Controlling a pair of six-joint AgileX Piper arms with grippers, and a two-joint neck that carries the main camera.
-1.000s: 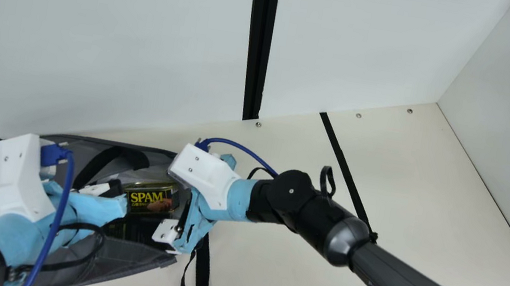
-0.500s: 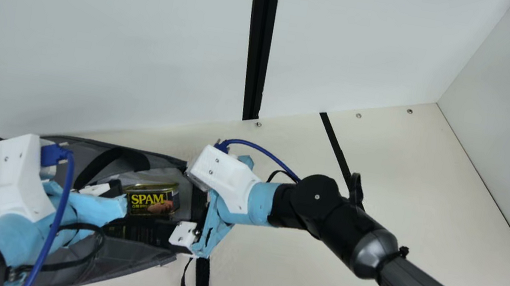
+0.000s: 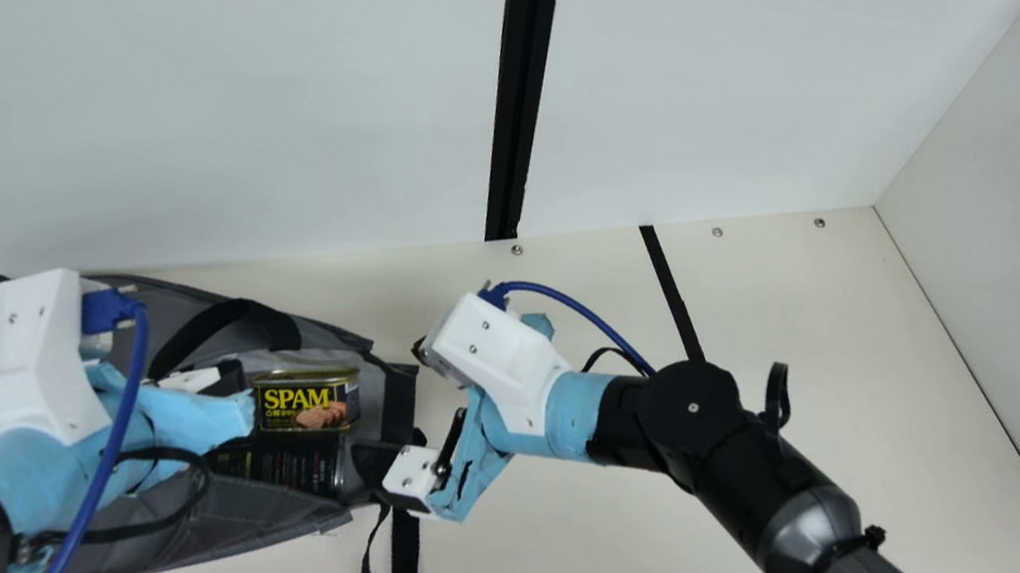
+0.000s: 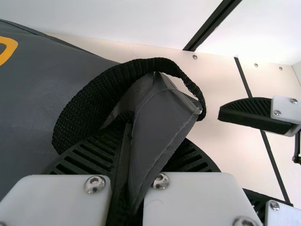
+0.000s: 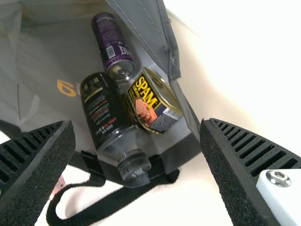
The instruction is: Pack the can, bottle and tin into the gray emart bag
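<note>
At eight o'clock in main view, left gripper [image 4: 153, 129] pinches bag [image 3: 254, 513]; tugging could spill bottle [image 5: 101, 110] toward wide-spread right gripper [image 5: 136, 123], seven o'clock.

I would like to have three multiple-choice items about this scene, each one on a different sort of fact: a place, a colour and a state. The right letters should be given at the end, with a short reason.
1. Where is the tin with respect to the bag?
A) Beside it
B) Inside it
C) Under it

2. What colour is the can mainly?
A) Purple
B) Orange
C) Green

3. In what state is the right gripper?
A) Shut on the can
B) Shut and empty
C) Open and empty

1: B, the right wrist view shows it lying between the bag's gray walls.
2: A, its side is purple in that view.
3: C, its jaws stand wide apart and hold nothing.
</note>
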